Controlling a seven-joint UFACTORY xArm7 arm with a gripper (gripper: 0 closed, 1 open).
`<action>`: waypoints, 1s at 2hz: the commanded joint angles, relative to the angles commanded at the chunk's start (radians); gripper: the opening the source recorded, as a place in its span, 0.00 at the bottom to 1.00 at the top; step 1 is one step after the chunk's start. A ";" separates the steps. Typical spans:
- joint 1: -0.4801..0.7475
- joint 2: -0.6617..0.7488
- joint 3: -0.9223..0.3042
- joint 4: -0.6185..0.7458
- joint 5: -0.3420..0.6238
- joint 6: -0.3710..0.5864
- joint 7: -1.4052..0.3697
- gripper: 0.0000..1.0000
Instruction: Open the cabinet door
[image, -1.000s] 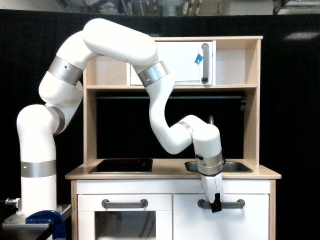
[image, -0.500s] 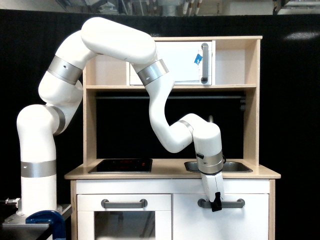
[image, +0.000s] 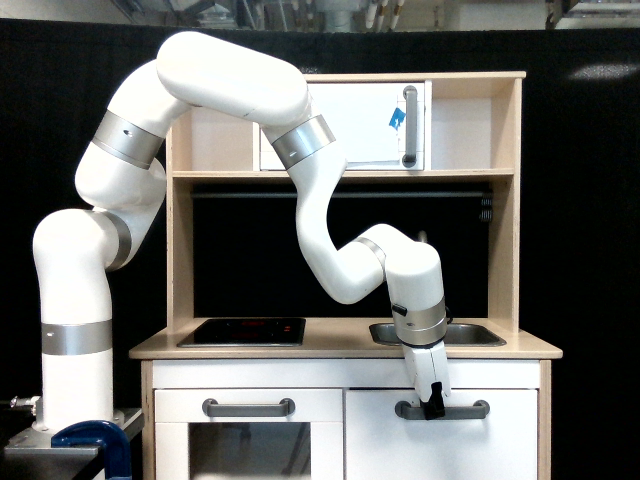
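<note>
Claw (image: 434, 408) sits at grey handle (image: 462, 409) of cabinet door (image: 445, 450); grip not clear, can't tell.

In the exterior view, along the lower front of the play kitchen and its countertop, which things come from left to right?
Blue clamp → oven door handle → stovetop → gripper on the cabinet door handle → sink.

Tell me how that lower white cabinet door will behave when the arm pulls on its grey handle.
The cabinet door looks like a flat rigid panel, so it should swing rather than flex. The handle is a smooth bar, so the end effector might slip along it.
</note>
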 joint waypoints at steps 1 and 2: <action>-0.013 0.011 0.016 -0.010 0.015 -0.018 -0.022 0.00; -0.047 0.018 0.017 -0.003 -0.004 -0.003 -0.036 0.00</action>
